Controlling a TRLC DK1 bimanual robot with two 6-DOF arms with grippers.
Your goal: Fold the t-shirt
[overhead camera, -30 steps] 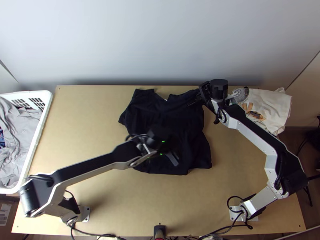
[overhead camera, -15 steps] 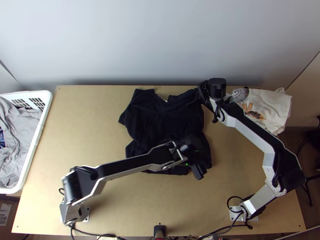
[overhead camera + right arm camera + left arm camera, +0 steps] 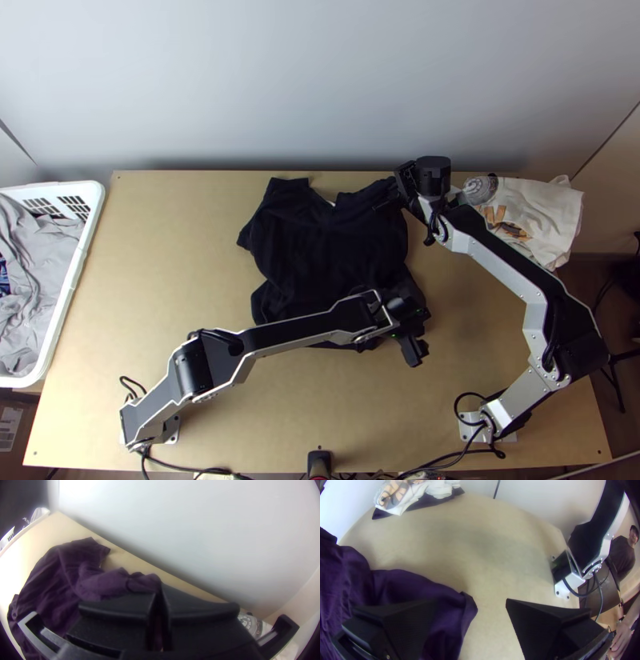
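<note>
The black t-shirt [image 3: 324, 240] lies unevenly spread and partly bunched in the middle of the table. Over its near right corner is my left gripper [image 3: 414, 336]. In the left wrist view, my left gripper [image 3: 473, 613] stands open, one finger over the shirt's corner [image 3: 468, 608] and the other over bare wood. At the shirt's far right end is my right gripper [image 3: 390, 196]. My right gripper [image 3: 159, 603] is shut on a bunched edge of the shirt [image 3: 116, 581] in the right wrist view.
A white basket [image 3: 92, 232] of grey cloth stands at the left edge. At the far right lie a crumpled white printed cloth [image 3: 552, 212] and a clear round container [image 3: 480, 190]. A person's hand [image 3: 621, 635] shows beyond the table.
The left arm has swept right across the near part of the shirt to its near right corner. My right gripper has shifted very slightly left, still at the shirt's far right end.
</note>
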